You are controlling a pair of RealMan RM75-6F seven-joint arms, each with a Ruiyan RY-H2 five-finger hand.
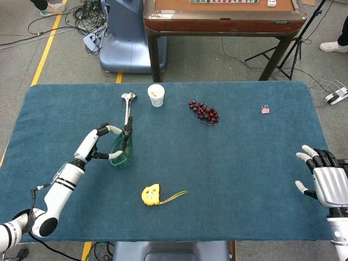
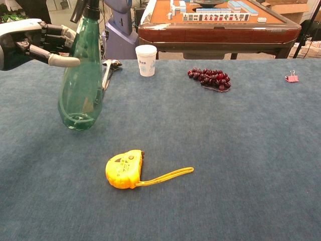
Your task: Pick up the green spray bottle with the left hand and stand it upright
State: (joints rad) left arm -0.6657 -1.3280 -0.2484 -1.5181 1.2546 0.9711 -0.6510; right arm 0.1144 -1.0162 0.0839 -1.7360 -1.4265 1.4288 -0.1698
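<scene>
The green spray bottle [image 1: 120, 153] [image 2: 80, 93] stands upright on the blue table cloth at the left, its black trigger head on top. My left hand [image 1: 97, 143] [image 2: 31, 41] reaches in from the left and holds the bottle's upper part, thumb on the near side and fingers around the far side. My right hand [image 1: 326, 179] hovers open at the table's right edge, palm down, holding nothing; the chest view does not show it.
A yellow tape measure [image 1: 151, 194] [image 2: 124, 168] lies in front of the bottle. Behind it lie a metal tool [image 1: 128, 106] [image 2: 108, 68] and a paper cup [image 1: 156, 95] [image 2: 146, 52]. Grapes [image 1: 204, 111] [image 2: 210, 79] and a pink clip [image 1: 265, 110] [image 2: 291, 78] lie further right.
</scene>
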